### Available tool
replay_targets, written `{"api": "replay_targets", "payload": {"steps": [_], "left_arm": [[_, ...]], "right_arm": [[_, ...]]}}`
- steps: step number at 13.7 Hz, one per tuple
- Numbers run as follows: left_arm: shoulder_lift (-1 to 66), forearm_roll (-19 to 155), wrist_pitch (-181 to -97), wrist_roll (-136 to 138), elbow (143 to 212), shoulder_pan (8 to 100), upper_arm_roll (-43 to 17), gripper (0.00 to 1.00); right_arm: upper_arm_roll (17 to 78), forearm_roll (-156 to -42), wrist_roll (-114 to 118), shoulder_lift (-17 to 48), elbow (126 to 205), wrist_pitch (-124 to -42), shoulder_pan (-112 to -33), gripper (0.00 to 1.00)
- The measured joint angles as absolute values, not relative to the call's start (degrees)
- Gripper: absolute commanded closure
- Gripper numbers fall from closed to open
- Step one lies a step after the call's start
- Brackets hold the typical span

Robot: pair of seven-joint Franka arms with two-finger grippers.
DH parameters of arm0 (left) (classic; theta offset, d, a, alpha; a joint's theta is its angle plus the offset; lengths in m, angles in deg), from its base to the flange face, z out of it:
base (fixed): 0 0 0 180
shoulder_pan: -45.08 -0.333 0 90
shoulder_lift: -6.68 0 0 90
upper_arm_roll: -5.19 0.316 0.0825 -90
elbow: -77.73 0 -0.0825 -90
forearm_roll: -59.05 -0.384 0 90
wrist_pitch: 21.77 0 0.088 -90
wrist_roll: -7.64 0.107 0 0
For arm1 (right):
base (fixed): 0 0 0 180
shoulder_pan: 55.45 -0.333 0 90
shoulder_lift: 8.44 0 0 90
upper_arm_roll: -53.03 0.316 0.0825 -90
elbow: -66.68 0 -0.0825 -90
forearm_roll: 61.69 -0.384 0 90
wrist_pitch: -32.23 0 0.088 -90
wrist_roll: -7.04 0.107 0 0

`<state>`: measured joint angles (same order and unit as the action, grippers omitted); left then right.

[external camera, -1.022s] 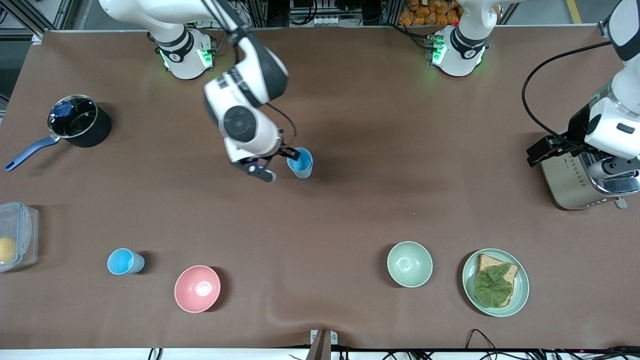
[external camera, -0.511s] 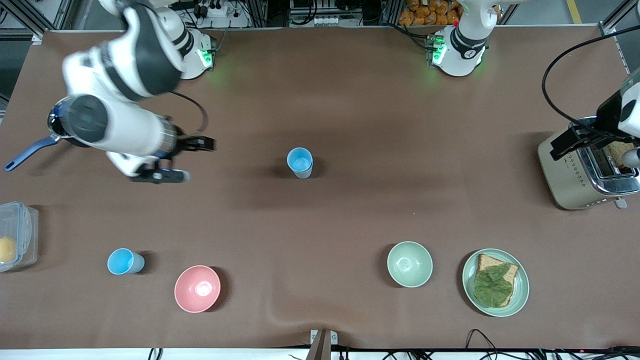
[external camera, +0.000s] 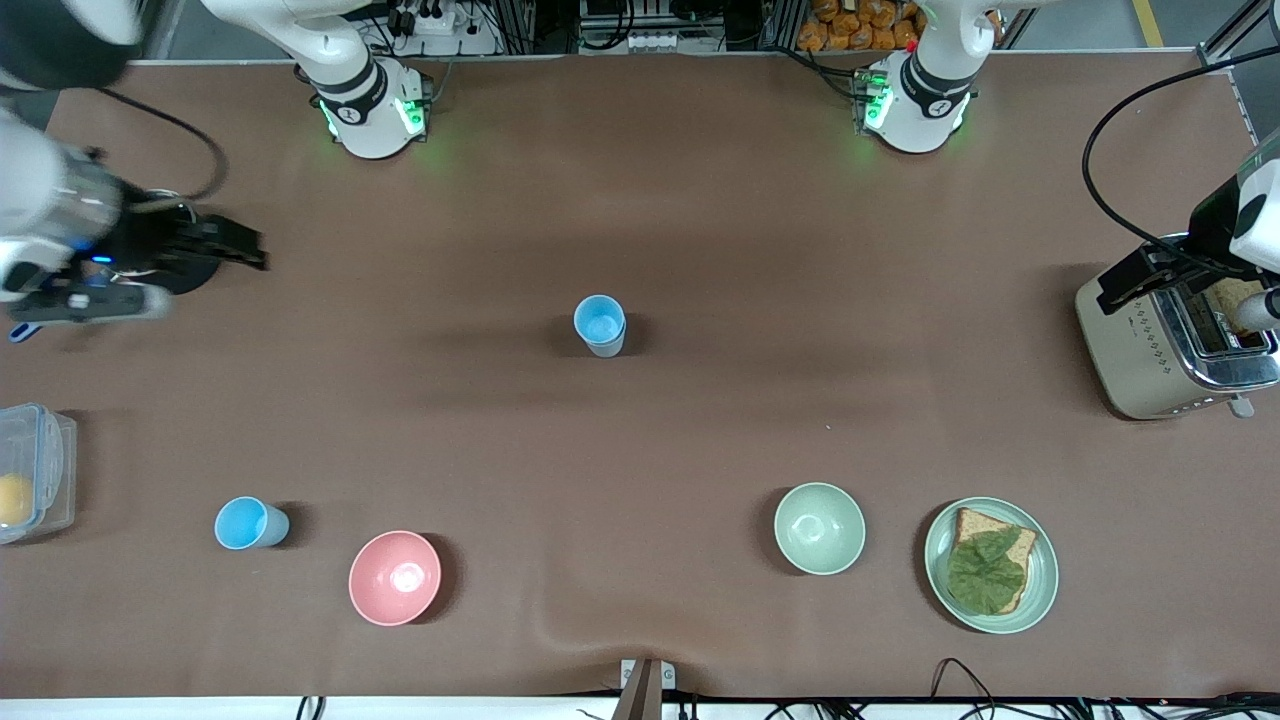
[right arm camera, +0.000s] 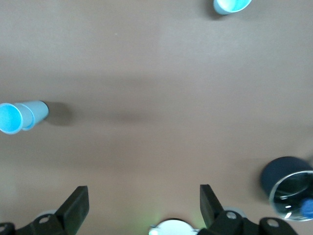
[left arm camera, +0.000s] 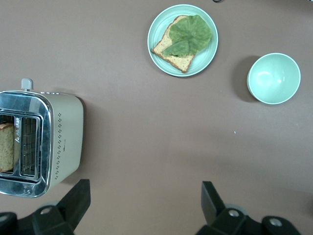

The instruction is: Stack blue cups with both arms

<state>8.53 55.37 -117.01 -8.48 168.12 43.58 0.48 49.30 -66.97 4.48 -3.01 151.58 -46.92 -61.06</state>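
Stacked pair of blue cups [external camera: 600, 325] sits upright mid-table, mouth up, long axis vertical, one nested in the other; its double rim shows in the right wrist view [right arm camera: 22, 116]. Single blue cup [external camera: 250, 523] stands upright too, mouth up, nearer the front camera toward the right arm's end, roughly 8 o'clock from the stack and at 9 o'clock of the pink bowl [external camera: 395, 577], just beside it but apart.

Right gripper [external camera: 235, 248] is up over the pot [external camera: 185, 272] at the right arm's end, about 9 o'clock from the stack, fingers [right arm camera: 74, 203] spread wide, holding nothing. Left gripper [external camera: 1125, 290] hangs over the toaster [external camera: 1165, 350] at the left arm's end, 3 o'clock from the stack, fingers [left arm camera: 78, 198] also spread apart, empty; a bread slice sits in one toaster slot.

Green bowl [external camera: 819, 528] and plate with toast and lettuce [external camera: 991, 566] lie at 4–5 o'clock from the stack. No readable brand or text on the cups or toaster.
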Motion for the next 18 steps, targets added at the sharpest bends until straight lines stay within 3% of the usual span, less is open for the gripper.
{"api": "replay_targets", "payload": {"steps": [4,9,18], "left_arm": [[7.9,55.4,-114.2,-8.3,168.1,43.5,0.6,0.0],[7.8,55.7,-111.8,-8.1,168.2,44.1,-2.4,0.0],[6.9,55.7,-110.6,3.3,168.1,43.7,-3.7,0.0]], "right_arm": [[49.4,-66.8,-4.2,-3.5,149.0,-44.1,-54.3,0.0],[53.6,-64.9,4.5,-7.1,148.8,-44.0,-54.4,0.0],[53.7,-64.8,4.9,-8.0,152.6,-48.1,-54.4,0.0]]}}
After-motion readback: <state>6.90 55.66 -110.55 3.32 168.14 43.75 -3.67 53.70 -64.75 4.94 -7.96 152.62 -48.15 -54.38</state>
